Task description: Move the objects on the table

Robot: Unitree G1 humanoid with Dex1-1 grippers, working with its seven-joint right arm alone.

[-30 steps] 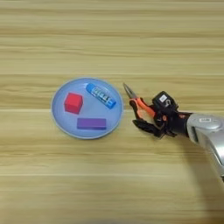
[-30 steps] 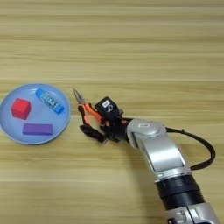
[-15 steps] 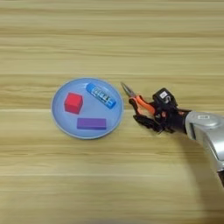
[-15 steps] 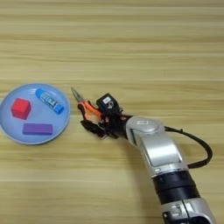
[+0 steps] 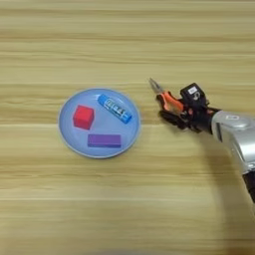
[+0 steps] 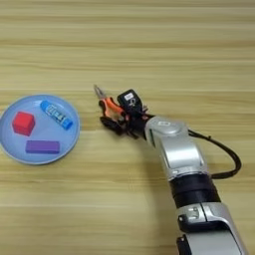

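Note:
A red cube (image 5: 83, 116), a flat purple block (image 5: 104, 140) and a blue tube with a white label (image 5: 114, 108) lie inside the round light-blue plate (image 5: 69, 139) at the left of the table (image 5: 127, 45). Right of the plate, my right gripper (image 5: 172, 112) is shut on the orange-and-black handles of the pliers (image 5: 166, 99). The pliers' metal nose points up and left, away from the plate's rim. In the right eye view the same gripper (image 6: 114, 117) and pliers (image 6: 110, 105) show with the silver forearm (image 6: 174, 149) behind them.
A black cable (image 6: 225, 154) loops out to the right of the forearm. Bare wood lies above, below and to the right of the plate and arm.
The gripper has carried the pliers a little to the right and farther from me, away from the plate. The plate and its three things have not moved.

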